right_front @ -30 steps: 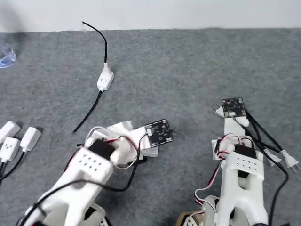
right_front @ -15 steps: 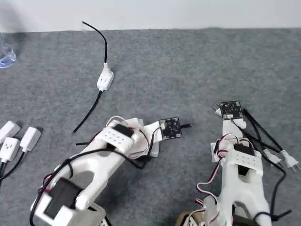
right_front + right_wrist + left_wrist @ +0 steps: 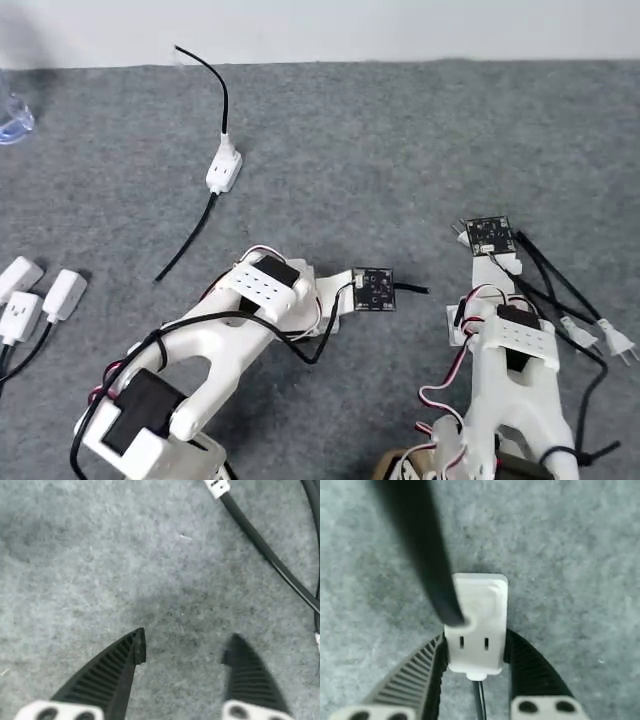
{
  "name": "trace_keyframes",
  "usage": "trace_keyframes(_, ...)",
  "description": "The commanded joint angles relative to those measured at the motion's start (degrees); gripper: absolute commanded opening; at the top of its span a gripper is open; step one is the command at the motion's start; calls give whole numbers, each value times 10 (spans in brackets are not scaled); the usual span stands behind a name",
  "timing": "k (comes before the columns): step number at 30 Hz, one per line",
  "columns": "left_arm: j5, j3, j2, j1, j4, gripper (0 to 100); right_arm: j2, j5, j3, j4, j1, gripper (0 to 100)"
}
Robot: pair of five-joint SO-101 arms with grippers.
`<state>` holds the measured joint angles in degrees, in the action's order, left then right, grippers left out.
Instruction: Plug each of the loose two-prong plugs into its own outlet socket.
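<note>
At the far left of the grey mat [image 3: 400, 140], three white outlet blocks [image 3: 20, 315] lie close together. Farther back lies a corded socket [image 3: 223, 168] with black cord at both ends. The left gripper [image 3: 475, 647] is clamped on a white outlet socket [image 3: 476, 610], one finger pressed against each side and the slots facing the wrist camera; a black cable [image 3: 420, 540] crosses in front. The right gripper [image 3: 187, 640] hangs wide apart over bare mat, holding nothing, near black cords [image 3: 270, 555]. A loose two-prong plug [image 3: 612, 343] lies at the far right
</note>
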<state>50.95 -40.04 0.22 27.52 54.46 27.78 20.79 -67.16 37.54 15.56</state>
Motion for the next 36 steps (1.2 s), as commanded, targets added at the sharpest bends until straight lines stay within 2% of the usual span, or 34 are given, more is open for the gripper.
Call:
trace_keyframes(1,8,20,-2,1,18,12,0,7,40,-11,5,28)
trace_keyframes(9,5,23,-3,-9,10,11,0,5,40,-11,5,37)
trace_keyframes(11,-18,40,-11,-20,0,11,0,4,40,-11,5,37)
trace_keyframes(17,-71,180,-74,-138,17,11,0,4,40,-11,5,37)
trace_keyframes(21,-100,273,-71,-224,20,12,-4,7,39,-11,-15,37)
trace_keyframes(25,-131,344,-9,-259,-7,12,-6,7,38,-11,-21,37)
trace_keyframes(31,-216,534,193,-235,-7,12,-6,7,38,-10,-22,37)
trace_keyframes(36,-235,699,286,-237,136,12,-7,7,38,-11,-22,37)
